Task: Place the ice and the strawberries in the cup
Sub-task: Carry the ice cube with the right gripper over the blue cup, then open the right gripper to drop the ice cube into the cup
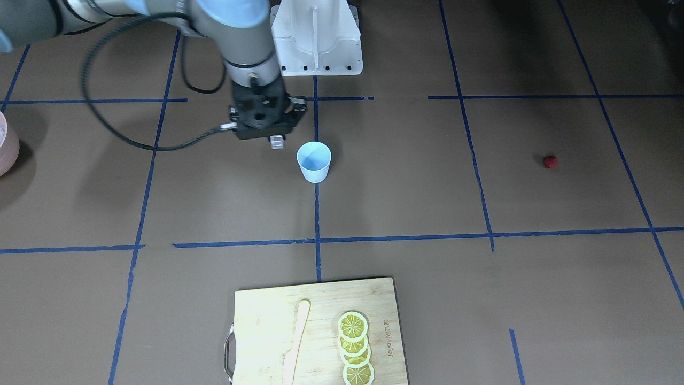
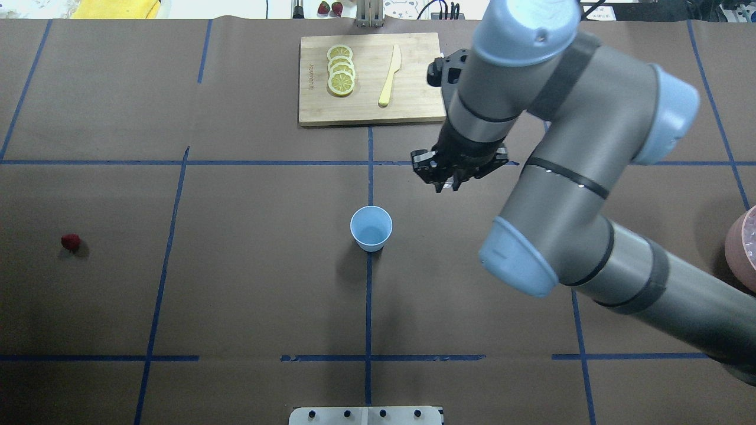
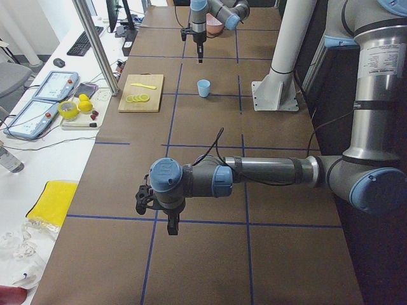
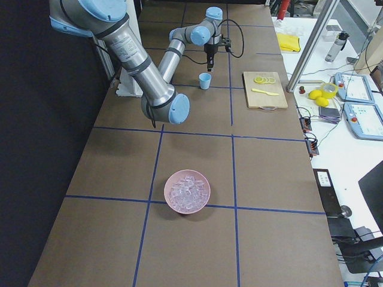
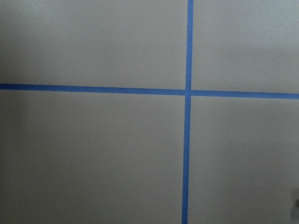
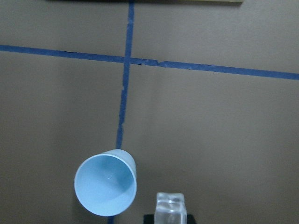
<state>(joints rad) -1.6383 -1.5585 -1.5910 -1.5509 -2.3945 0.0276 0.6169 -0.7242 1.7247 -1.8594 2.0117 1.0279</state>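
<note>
Spreading under everything is a wide table covered in brown paper (image 2: 236, 295) and divided into squares by blue tape lines (image 2: 177, 162). Next in size is the grey right arm with pale blue joint caps (image 2: 567, 177), which reaches in from the right of the overhead view and bends toward the table's middle. Its right gripper (image 1: 276, 142) points down, with the jaws pinched on a small clear ice cube (image 6: 171, 205). The grey left arm (image 3: 267, 171) lies stretched out low over the left end of the table, well apart from the rest. Its left gripper (image 3: 172, 225) hangs downward there, and I cannot tell how its jaws stand. A rectangular bamboo cutting board (image 2: 413, 112) lies at the far side, past the centre line. A round pink bowl (image 4: 185, 210) sits at the right end, holding a heap of clear ice pieces (image 4: 188, 190). The small light-blue tapered cup (image 2: 371, 229) stands upright on a tape line in the middle of the table. The held cube hangs just beside its rim on the right and far side, not over the mouth. A pale yellow knife (image 2: 390, 77) and a row of overlapping yellow lemon slices (image 2: 341, 71) lie on the board. One tiny dark-red strawberry (image 2: 70, 241) lies alone on the paper, far to the left of the cup.
</note>
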